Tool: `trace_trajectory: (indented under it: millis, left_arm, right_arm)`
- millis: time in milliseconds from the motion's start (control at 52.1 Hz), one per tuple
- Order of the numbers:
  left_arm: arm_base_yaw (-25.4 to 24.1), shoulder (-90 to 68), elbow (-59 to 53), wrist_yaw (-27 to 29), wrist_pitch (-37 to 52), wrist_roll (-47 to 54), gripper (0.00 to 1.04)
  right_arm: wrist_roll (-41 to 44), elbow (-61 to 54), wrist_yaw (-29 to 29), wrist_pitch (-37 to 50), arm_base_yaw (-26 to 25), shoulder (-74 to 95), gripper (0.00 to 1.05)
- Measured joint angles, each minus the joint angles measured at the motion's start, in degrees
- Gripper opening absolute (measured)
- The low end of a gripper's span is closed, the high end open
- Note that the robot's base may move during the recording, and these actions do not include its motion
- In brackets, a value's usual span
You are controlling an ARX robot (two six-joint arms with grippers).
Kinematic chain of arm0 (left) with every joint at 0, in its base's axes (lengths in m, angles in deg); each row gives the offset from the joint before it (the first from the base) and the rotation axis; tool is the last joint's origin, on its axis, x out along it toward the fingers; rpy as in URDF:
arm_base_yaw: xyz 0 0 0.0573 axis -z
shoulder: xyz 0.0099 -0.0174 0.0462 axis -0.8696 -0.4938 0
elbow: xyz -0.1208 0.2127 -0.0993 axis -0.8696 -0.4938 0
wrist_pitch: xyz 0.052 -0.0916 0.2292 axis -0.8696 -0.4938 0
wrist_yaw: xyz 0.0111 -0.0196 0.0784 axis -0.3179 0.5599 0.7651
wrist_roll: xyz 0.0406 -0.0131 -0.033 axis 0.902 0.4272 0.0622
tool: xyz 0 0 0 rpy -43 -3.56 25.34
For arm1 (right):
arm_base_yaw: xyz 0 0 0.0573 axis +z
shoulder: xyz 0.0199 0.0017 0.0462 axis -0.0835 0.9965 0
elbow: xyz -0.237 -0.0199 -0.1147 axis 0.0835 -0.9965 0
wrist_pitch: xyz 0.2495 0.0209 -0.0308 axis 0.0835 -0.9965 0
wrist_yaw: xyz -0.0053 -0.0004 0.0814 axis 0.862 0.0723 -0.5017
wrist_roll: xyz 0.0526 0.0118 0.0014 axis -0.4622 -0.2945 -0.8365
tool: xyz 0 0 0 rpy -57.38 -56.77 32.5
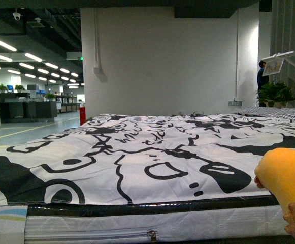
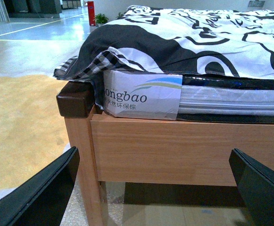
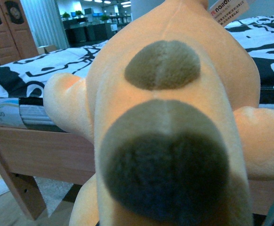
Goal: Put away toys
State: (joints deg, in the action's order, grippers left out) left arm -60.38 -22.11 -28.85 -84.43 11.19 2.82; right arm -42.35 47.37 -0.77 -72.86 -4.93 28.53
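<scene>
The orange-yellow plush toy (image 3: 174,117) fills the right wrist view, with two dark brownish patches on its body and a paper tag near its top. My right gripper is shut on it; its fingers are hidden behind the plush. In the front view the plush toy (image 1: 287,185) shows at the lower right, in front of the bed's near edge, with a brownish paw below it. My left gripper (image 2: 155,188) is open and empty, its two black fingers (image 2: 37,193) wide apart, low in front of the bed's wooden frame (image 2: 184,150).
A bed with a black-and-white patterned cover (image 1: 137,157) spans the front view, on a white mattress (image 1: 137,223). Its wooden corner post (image 2: 82,160) stands near my left gripper. A white wall (image 1: 162,61) lies behind, a potted plant (image 1: 275,94) at the back right.
</scene>
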Motion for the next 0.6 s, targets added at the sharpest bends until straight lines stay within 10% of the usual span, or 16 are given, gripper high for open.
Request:
trace_trajectory:
  millis: [595]
  left_arm:
    - [0.0, 0.0, 0.0, -0.1, 0.0, 0.0, 0.99]
  right_arm:
    - [0.6, 0.0, 0.5, 0.0, 0.3, -0.1, 0.08]
